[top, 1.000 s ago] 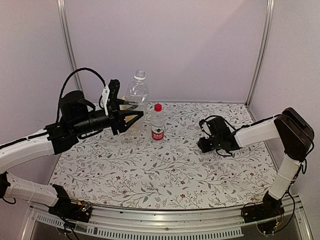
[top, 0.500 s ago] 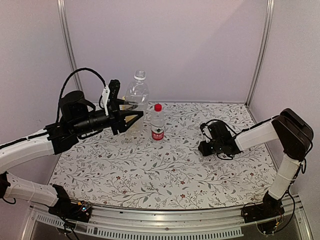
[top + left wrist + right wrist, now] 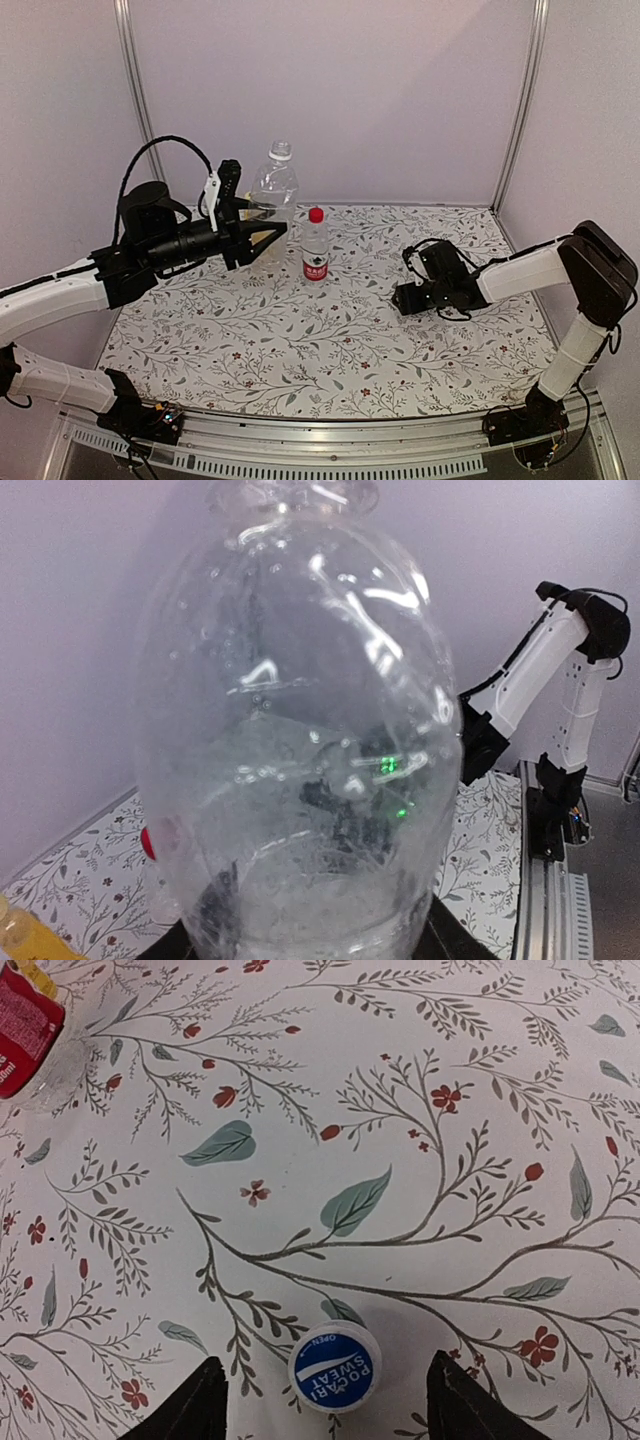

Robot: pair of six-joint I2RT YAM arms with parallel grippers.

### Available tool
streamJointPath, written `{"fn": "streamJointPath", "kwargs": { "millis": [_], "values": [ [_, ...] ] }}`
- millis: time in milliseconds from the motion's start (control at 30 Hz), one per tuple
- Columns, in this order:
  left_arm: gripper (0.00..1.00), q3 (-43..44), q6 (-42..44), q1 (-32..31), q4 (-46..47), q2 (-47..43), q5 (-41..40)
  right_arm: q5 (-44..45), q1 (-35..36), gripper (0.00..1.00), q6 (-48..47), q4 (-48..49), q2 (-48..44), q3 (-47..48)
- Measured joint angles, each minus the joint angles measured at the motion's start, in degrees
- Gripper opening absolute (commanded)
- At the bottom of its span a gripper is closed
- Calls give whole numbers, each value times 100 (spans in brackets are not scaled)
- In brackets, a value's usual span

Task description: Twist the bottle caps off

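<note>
Blue-white cap [image 3: 335, 1367], hidden from above, lies at six o'clock inside the wide-spread right gripper [image 3: 325, 1358], while the left gripper [image 3: 268, 232] clasps the clear bottle [image 3: 275, 188].

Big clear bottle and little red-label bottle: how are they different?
The big clear bottle is much taller and fatter than the little red-label bottle. The big one has no label; the little one wears a red label. The big one is held between the jaws of the left gripper; the little one stands free on the table. Both are see-through plastic and upright.

Left pincer [image 3: 266, 218] grips the clear bottle [image 3: 277, 185] beside red-capped bottle [image 3: 315, 252].
</note>
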Motion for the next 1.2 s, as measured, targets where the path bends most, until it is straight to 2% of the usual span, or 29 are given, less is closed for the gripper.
{"fn": "streamJointPath", "kwargs": {
  "millis": [200,333,533,767,1000,1200],
  "values": [
    [52,0,76,-28,-26,120,11,-39,256,87,-92,-627,-769,385],
    [52,0,157,-70,-85,199,15,-514,391,92,-249,-857,-1467,896],
    [52,2,236,-140,-216,343,15,-1353,734,93,-535,-1040,-2214,1821],
    [53,4,358,-273,-363,525,13,-2179,1152,92,-621,-1108,-2229,3034],
    [52,55,549,-466,-549,588,-142,-2562,1362,83,-592,-1126,-1633,3652],
    [52,81,645,-535,-632,610,-308,-2658,1534,64,-592,-1246,-1147,3926]
  ]
}}
